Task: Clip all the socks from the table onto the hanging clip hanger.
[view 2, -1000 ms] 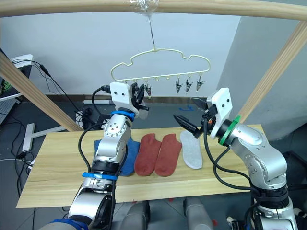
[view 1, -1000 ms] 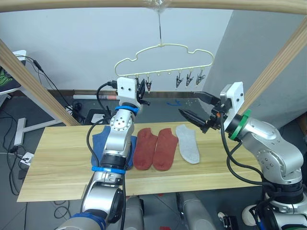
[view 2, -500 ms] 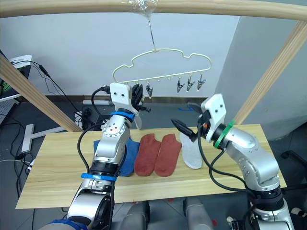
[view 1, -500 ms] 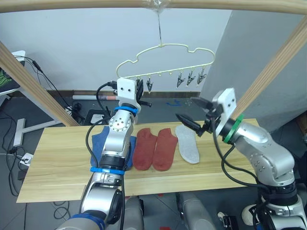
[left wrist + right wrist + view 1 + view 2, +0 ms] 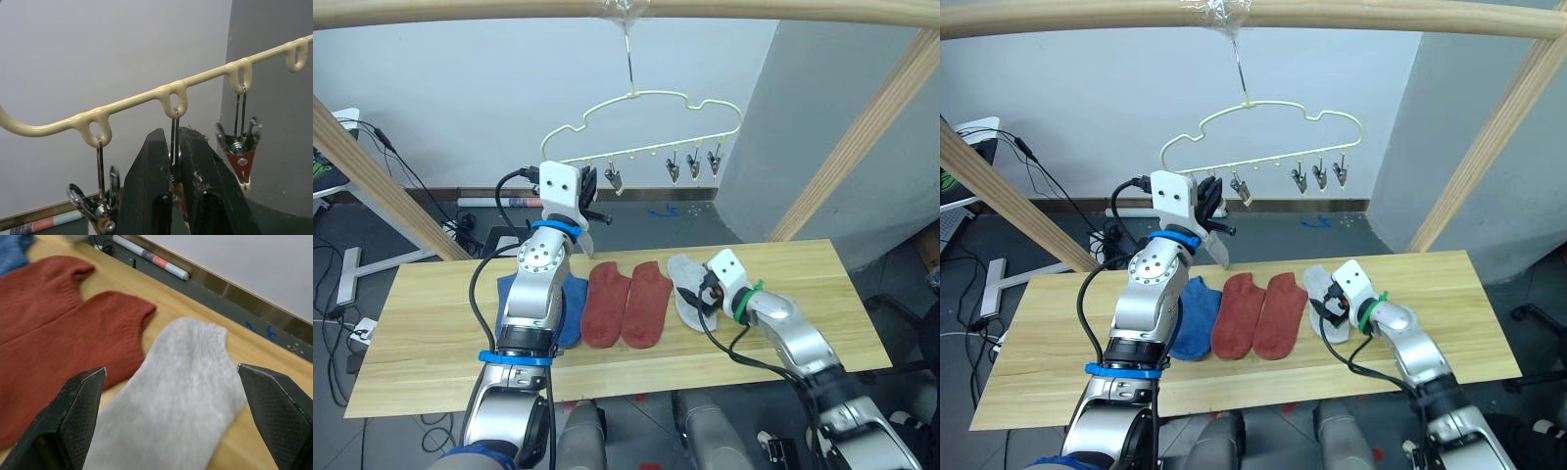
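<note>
The pale yellow clip hanger hangs by its hook from the top pole. My left gripper is raised to its row of clips and is shut on one clip, with another clip hanging beside it. On the table lie two blue socks, two rust red socks and a light grey sock side by side. My right gripper hovers low over the grey sock, open, one finger on each side of it.
A round wooden pole frame stands around the table: a top pole, a slanted left pole and a slanted right pole. Cables and a tube lie on the floor behind the table.
My right arm has come down from chest height to just above the grey sock, still open. My left gripper has stayed at the hanger clip. The camera has shifted slightly.
</note>
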`<state>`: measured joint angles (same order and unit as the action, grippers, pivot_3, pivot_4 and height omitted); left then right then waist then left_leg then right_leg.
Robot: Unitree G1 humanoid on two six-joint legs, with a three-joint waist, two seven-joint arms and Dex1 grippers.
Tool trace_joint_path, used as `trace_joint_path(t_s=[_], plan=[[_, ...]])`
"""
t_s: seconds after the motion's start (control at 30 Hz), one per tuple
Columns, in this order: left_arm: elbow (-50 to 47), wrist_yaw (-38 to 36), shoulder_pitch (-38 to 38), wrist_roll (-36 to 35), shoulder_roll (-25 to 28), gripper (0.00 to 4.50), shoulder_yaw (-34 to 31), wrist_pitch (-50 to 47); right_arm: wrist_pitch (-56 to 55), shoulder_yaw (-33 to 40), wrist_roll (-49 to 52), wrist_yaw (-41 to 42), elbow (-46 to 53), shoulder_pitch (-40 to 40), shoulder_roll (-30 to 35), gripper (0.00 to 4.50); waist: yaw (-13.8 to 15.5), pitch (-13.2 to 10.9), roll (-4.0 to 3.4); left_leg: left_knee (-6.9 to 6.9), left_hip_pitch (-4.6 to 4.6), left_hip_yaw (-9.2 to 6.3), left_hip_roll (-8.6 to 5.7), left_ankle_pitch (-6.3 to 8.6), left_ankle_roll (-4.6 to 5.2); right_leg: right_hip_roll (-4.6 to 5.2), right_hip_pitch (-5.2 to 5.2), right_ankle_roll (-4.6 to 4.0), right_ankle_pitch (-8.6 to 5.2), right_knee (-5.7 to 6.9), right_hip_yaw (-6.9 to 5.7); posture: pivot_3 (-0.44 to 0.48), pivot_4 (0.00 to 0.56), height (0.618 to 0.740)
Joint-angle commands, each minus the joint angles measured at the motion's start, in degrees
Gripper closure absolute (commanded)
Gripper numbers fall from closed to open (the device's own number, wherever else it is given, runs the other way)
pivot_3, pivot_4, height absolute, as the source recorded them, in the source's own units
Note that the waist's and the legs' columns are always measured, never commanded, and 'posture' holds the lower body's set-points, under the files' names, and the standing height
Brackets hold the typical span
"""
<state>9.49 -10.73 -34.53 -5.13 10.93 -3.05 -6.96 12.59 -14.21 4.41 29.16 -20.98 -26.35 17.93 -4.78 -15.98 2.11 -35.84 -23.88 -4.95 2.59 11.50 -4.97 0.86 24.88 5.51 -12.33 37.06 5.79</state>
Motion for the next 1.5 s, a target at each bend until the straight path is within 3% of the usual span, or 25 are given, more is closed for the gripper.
trace_joint_path(t_s=[0.03, 0.2, 0.3, 0.53, 0.7, 0.83, 0.97, 1.1, 1.37, 1.5], plan=[[-1.4, 0.1, -0.2, -0.1, -0.2, 4.48, -0.2, -0.2, -3.9, 0.4, -2.2, 0.5, -6.9, -2.0, -0.8, 0.0, 0.1, 0.0, 0.0, 0.03, 0.0, 0.0, 0.0, 0.0, 0.0, 0.0, 0.0, -0.01, 0.0, 0.0, 0.0, -0.014, 0.27, 0.74], [-1.8, 0.3, 0.0, -0.7, -0.6, 4.48, -0.5, -0.8, -5.4, 1.5, -3.1, 1.0, -16.4, -4.0, -2.1, 0.0, 0.3, 0.0, -0.01, 0.06, -0.03, 0.01, -0.02, 0.01, -0.01, 0.03, 0.0, -0.04, -0.02, -0.07, 0.01, -0.001, 0.267, 0.74], [-2.7, 0.5, 0.5, -1.0, -0.6, 4.48, -1.0, -1.5, -3.9, 1.3, -4.0, 2.4, -17.8, -2.3, -1.1, 0.55, 0.3, 0.0, -0.01, 0.02, 0.02, 0.0, -0.02, 0.01, 0.0, 0.02, -0.04, -0.03, -0.01, -0.02, 0.0, 0.0, 0.267, 0.74], [-3.6, 0.2, 1.1, -1.8, -0.8, 4.48, -1.5, -2.9, -2.8, 2.5, -3.7, 4.0, -11.2, 2.4, 0.9, 2.91, 0.2, 0.0, -0.01, 0.01, 0.21, -0.03, -0.02, 0.01, 0.0, 0.01, -0.31, -0.02, -0.02, -0.07, -0.01, -0.006, 0.266, 0.74], [-3.3, -2.1, 0.7, -6.2, -0.6, 4.48, -3.3, -8.0, -1.7, 4.2, -3.0, 3.9, -2.6, 6.4, 2.7, 4.46, 0.2, 0.0, -0.01, 0.01, 0.21, -0.04, -0.02, 0.01, -0.01, 0.02, -0.33, -0.02, -0.02, -0.09, -0.02, -0.012, 0.261, 0.74], [-3.6, -2.6, -1.2, -14.6, -0.6, 4.48, -8.3, -18.0, -0.1, 5.2, -1.2, 4.5, 8.7, 9.2, 2.9, 4.48, -0.2, 0.0, -0.02, 0.01, 0.31, -0.03, -0.01, 0.01, -0.01, 0.0, -0.34, -0.03, -0.03, -0.05, -0.01, -0.011, 0.254, 0.74], [-2.8, 4.5, -5.9, -37.2, -2.8, 4.48, -22.3, -43.0, 1.2, 2.5, -4.6, 3.8, 28.6, 11.2, 4.4, 4.48, -0.6, 0.0, -0.07, -0.02, 0.32, -0.03, 0.01, 0.01, 0.0, -0.02, -0.32, -0.08, -0.08, 0.0, 0.01, -0.011, 0.252, 0.74], [-1.9, 10.1, -8.4, -49.5, -2.8, 4.48, -29.5, -55.6, 5.2, -0.3, -6.3, 1.4, 36.7, 10.1, 1.4, 4.48, -0.7, 0.0, -0.05, 0.01, 0.49, -0.08, 0.02, 0.01, -0.01, -0.03, -0.5, -0.11, -0.12, -0.04, -0.03, -0.02, 0.249, 0.74], [-2.3, 17.6, -9.9, -60.3, -4.0, 4.48, -32.8, -59.7, 8.2, -4.1, -10.5, -2.7, 38.6, 4.8, -3.9, 4.48, -0.4, 0.0, -0.05, 0.01, 0.45, -0.07, 0.0, 0.02, -0.03, -0.01, -0.49, -0.2, -0.16, -0.12, -0.03, -0.029, 0.249, 0.74], [-2.6, 20.0, -9.7, -62.2, -4.5, 4.48, -31.9, -59.0, 8.4, -4.3, -11.4, -3.7, 38.4, 3.0, -5.4, 4.48, -0.2, 0.0, -0.04, 0.03, 0.45, -0.09, 0.01, 0.02, -0.03, -0.02, -0.5, -0.2, -0.16, -0.14, -0.05, -0.026, 0.253, 0.74]])
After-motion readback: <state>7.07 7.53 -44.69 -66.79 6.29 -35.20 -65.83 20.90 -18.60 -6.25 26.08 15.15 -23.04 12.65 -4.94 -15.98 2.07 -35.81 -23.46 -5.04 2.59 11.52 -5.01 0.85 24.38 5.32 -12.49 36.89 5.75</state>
